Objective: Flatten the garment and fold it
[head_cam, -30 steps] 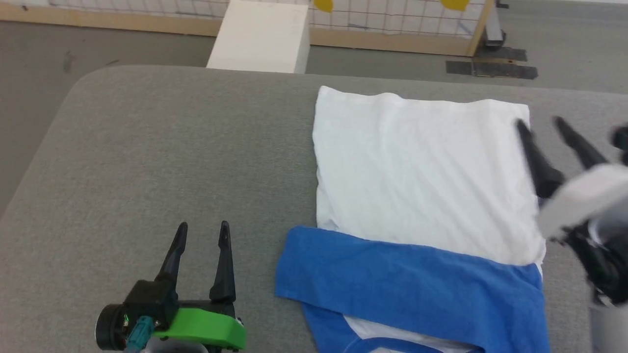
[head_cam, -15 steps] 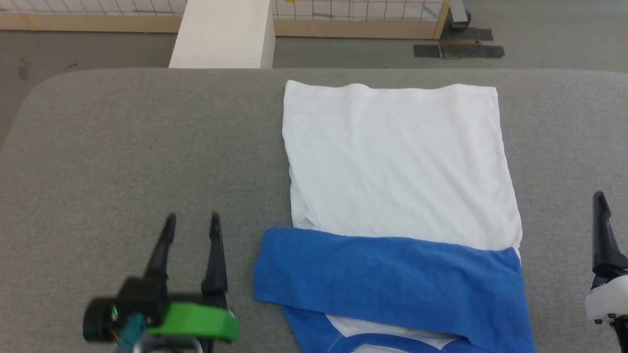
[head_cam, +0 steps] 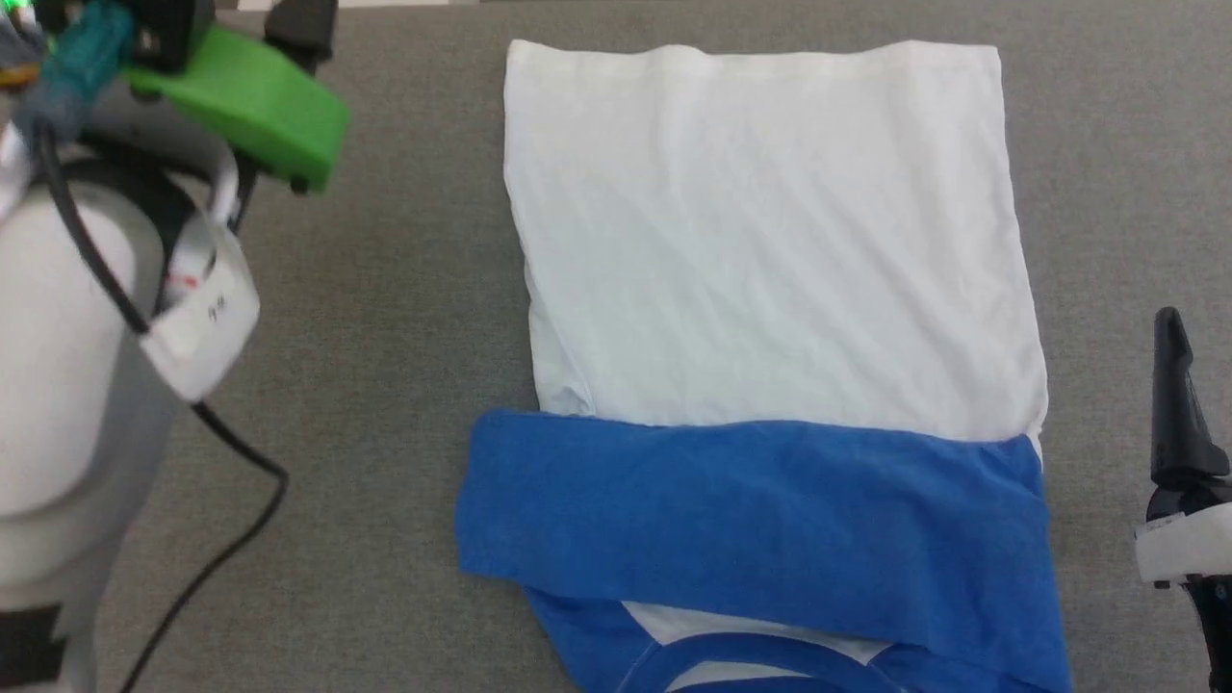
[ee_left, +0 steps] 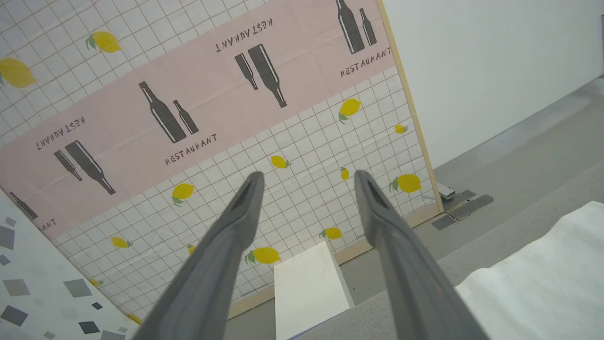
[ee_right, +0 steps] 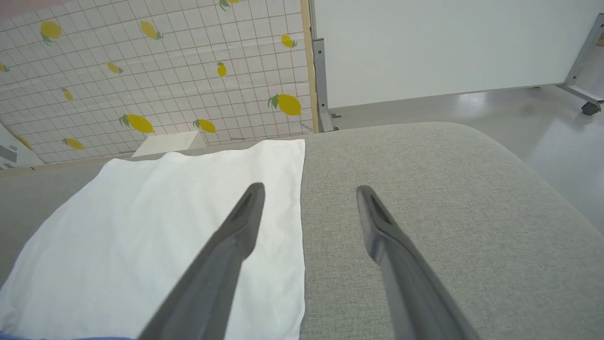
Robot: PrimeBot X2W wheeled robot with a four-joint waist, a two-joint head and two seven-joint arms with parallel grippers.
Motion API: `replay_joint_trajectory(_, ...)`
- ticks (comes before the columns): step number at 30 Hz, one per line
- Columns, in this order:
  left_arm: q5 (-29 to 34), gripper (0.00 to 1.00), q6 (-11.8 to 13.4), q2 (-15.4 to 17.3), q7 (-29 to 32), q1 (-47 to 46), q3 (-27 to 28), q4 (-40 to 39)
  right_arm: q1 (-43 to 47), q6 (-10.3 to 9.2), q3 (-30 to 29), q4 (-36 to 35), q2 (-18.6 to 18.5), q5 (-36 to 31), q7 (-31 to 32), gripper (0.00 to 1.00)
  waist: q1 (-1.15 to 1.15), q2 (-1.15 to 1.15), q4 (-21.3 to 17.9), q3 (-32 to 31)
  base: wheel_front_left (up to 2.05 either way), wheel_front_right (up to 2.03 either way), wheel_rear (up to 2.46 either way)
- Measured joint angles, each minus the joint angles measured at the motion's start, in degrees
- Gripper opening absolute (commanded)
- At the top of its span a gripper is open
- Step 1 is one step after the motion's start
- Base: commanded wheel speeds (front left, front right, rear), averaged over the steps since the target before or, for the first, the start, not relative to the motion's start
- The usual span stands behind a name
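Observation:
The garment (head_cam: 770, 241) lies flat on the grey padded table (head_cam: 385, 318). Its white body points away from me, and both blue sleeves (head_cam: 760, 520) are folded across its near part, just above the blue collar trim (head_cam: 741, 659). My left gripper (ee_left: 306, 174) is open and holds nothing; it is raised and points at the lemon-patterned wall, with the garment's white corner (ee_left: 542, 283) at its lower right. The left arm's green wrist piece (head_cam: 245, 101) is at the upper left of the head view. My right gripper (ee_right: 309, 189) is open and raised to the right of the garment.
A white box (ee_left: 311, 288) stands on the floor beyond the table's far edge, in front of the patterned partition (ee_left: 188, 118). A black cable (head_cam: 221, 539) hangs from my left arm over the table. Bare grey table stretches left of the garment, and the rounded right corner (ee_right: 495, 156) is at the far end.
The camera has tilted down. My left arm rose from the near left to high at the far left. My right gripper pulled back from the garment's right edge to the near right.

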Motion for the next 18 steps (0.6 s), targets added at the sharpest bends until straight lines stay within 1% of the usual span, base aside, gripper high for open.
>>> replay_joint_trajectory(1, -0.02, 1.00, -1.38, -0.03, 1.45, -3.35, -0.43, 2.08, -0.60, 0.00, 0.31, -0.08, 0.00, 0.12, -0.12, 1.00, 0.00, 0.00, -0.24, 1.11, 0.00, 0.00, 0.00)
replay_joint_trajectory(3, -0.46, 1.00, -3.00, -0.66, 4.21, -8.54, -0.91, 5.76, -1.46, 0.00, 0.83, -0.23, 0.00, 0.30, -0.47, 1.00, 0.00, 0.00, -0.71, 3.17, 0.00, 0.00, 0.00)
replay_joint_trajectory(5, -1.55, 1.00, -3.99, -1.97, 6.56, -12.87, -1.12, 10.36, -2.09, 0.00, 1.52, -0.31, 0.01, 0.31, -0.82, 1.00, 0.00, 0.00, -1.28, 5.44, 0.00, 0.00, 0.00)
replay_joint_trajectory(7, -1.88, 1.00, -5.31, -2.43, 8.80, -15.57, -1.98, 14.08, -2.66, 0.00, 2.10, -0.22, 0.00, 0.38, -1.27, 1.00, 0.00, 0.00, -1.83, 7.41, 0.00, 0.00, 0.00)
replay_joint_trajectory(12, -3.03, 1.00, -6.88, -3.35, 14.56, -18.75, -3.05, 21.69, -3.80, 0.00, 3.08, 0.26, 0.00, 0.79, -2.31, 1.00, 0.00, 0.00, -3.77, 12.17, 0.00, 0.00, 0.00)
replay_joint_trajectory(18, -4.70, 1.00, -7.58, -3.32, 18.38, -19.68, -3.67, 26.13, -4.21, 0.01, 3.75, 1.60, 0.00, 1.32, -3.00, 1.00, 0.01, 0.00, -6.72, 16.52, 0.00, 0.00, 0.00)
